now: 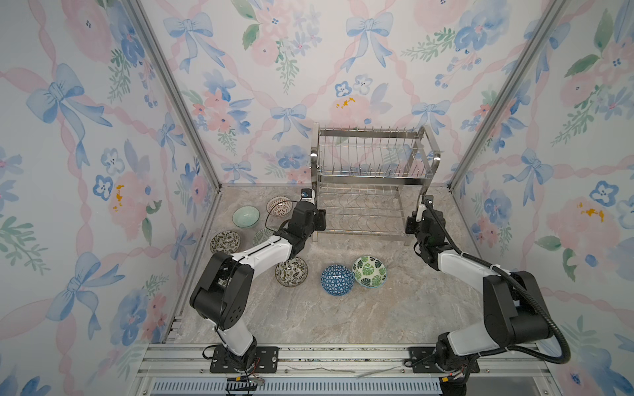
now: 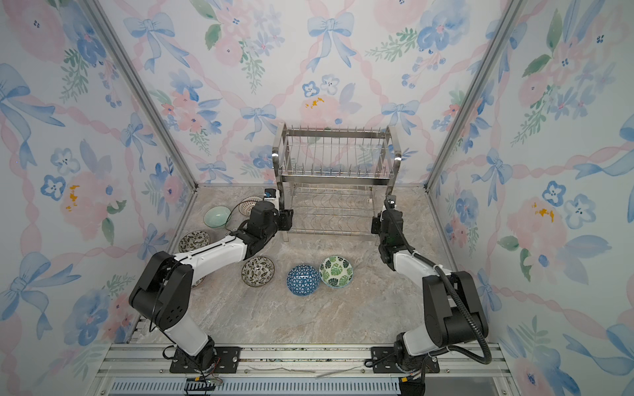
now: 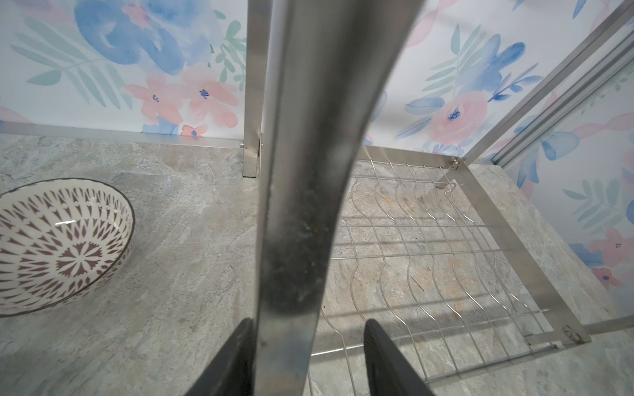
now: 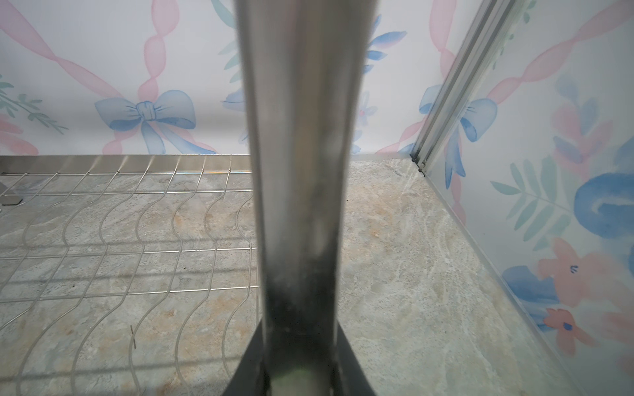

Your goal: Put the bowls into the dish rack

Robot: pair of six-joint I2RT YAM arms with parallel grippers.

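3 walls (image 1: 257, 68) of watercolour wallpaper box this cell in: blue bows, twisting pink ribbons, pink blossoms, green sprigs. 2 aluminium corner posts (image 1: 180, 103) climb where the walls meet, behind both sets of jaws. Straight ahead of the jaws of the left gripper (image 3: 308, 324), the back wall shows a big blue flower (image 3: 137, 44) above pink ones. Ahead of the jaws of the right gripper (image 4: 298, 329), a blue bow (image 4: 147, 113) ties 2 pink ribbons. Down below, a grey-beige marbled floor (image 1: 343, 315) runs from the jaws back to a silver rail (image 1: 343, 355) at the near edge. The light is soft and even, and the shadows are faint.
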